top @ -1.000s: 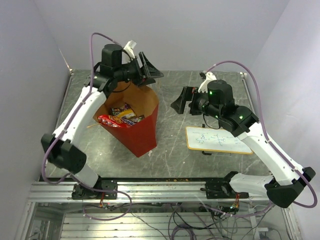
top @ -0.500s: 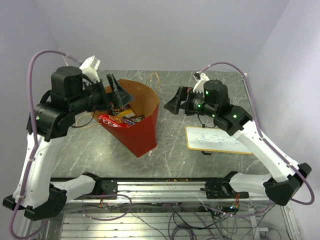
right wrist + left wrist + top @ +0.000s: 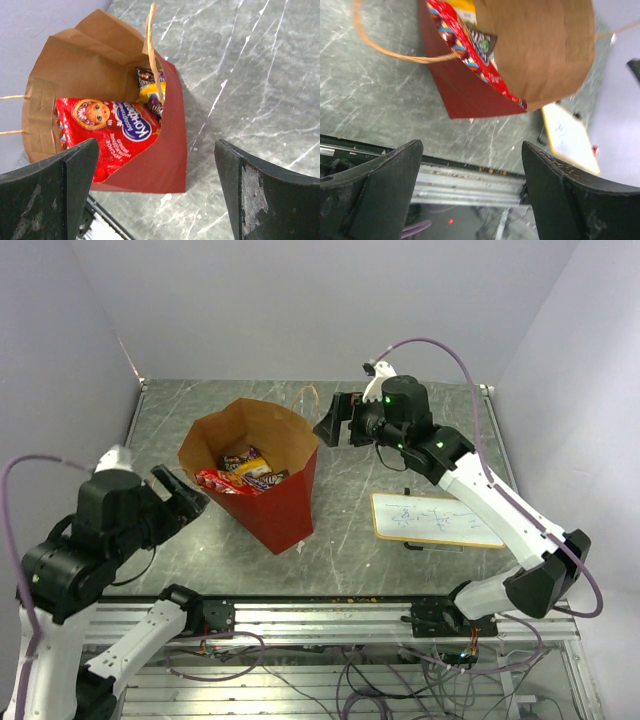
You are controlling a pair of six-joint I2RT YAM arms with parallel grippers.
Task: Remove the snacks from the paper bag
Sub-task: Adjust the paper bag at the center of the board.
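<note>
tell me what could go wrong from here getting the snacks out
The paper bag stands free: the left gripper and right gripper are both open and off it, so pulling the large red packet might drag or tip it. The handle loop by the rim could snag a finger.

On the large red packet [image 3: 107,132] inside the paper bag [image 3: 170,150] I read white Cyrillic lettering, "Конфе…". Its smaller line and the whiteboard [image 3: 435,520] scribbles are illegible to me.
</note>
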